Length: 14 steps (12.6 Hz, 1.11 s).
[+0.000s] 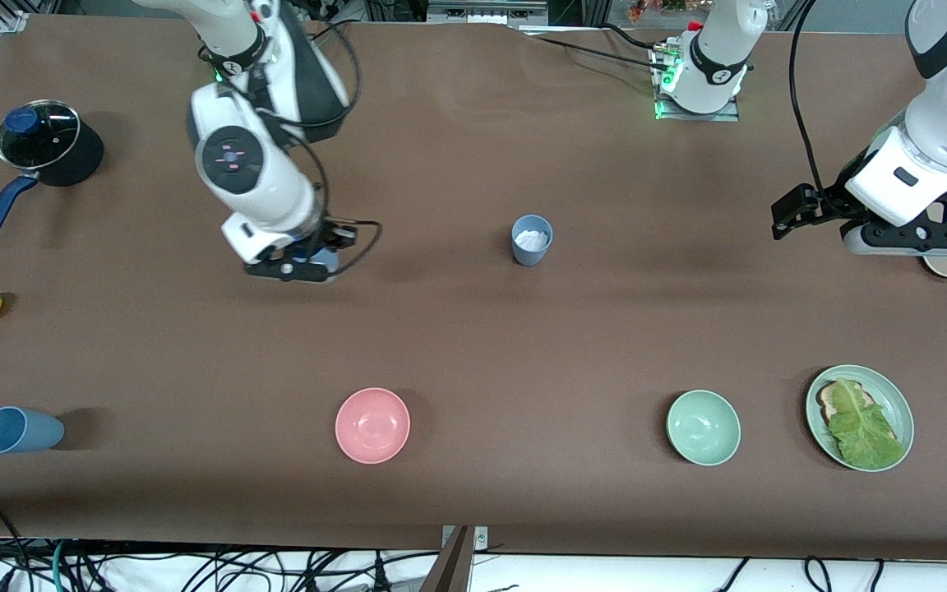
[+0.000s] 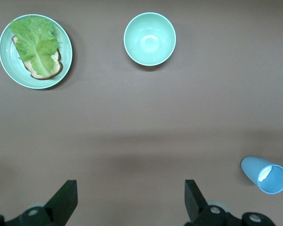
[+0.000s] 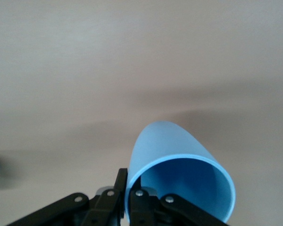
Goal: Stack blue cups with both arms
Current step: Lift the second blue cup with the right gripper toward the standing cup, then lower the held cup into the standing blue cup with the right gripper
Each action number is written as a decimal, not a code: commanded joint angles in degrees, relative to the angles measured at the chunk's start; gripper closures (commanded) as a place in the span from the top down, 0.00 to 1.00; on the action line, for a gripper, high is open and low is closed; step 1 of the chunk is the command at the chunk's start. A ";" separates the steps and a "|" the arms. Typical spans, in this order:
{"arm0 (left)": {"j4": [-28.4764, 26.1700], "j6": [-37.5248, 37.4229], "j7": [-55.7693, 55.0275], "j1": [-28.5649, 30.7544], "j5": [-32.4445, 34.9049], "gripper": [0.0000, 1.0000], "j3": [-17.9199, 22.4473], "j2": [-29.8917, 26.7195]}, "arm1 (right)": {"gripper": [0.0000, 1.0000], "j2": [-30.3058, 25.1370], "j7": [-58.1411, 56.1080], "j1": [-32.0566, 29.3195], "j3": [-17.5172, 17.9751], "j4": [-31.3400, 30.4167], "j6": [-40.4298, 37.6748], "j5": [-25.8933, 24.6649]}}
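Starting at the right arm's end of the table, a third blue cup (image 1: 20,430) is lying on its side, well apart from the grey-blue cup (image 1: 532,239) and nearer the front camera. It looks to be out of play.

Next, the right gripper (image 1: 301,265) is hanging over bare table, toward the right arm's end from the grey-blue cup. Its fingers are clamping tight on the rim of the bright blue cup (image 3: 179,160), the wall pinched between them and the cup tilting.

I'm reading this as the carry step. The next move is calling for a swing over the grey-blue cup, which is standing upright with something white inside, then a straight lowering.

The left gripper (image 1: 787,215) is waiting wide open and empty toward the left arm's end
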 commanded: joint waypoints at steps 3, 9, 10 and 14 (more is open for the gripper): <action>0.54 -1.03 0.12 0.29 -0.82 1.00 -0.13 -0.46 | 0.00 17.11 15.73 4.15 -0.46 29.07 -13.26 7.28; 0.54 -1.12 0.12 0.56 -0.82 1.00 -0.13 -0.46 | 0.00 21.24 28.13 12.06 -0.37 38.40 -8.28 9.66; 0.54 -1.12 0.12 0.56 -0.82 1.00 -0.13 -0.46 | 0.00 21.33 29.27 12.76 -0.37 38.49 -5.56 9.75; 0.54 -1.30 0.12 0.56 -0.82 1.00 -0.05 -0.46 | 0.00 22.03 33.49 14.00 0.76 38.58 -0.62 10.37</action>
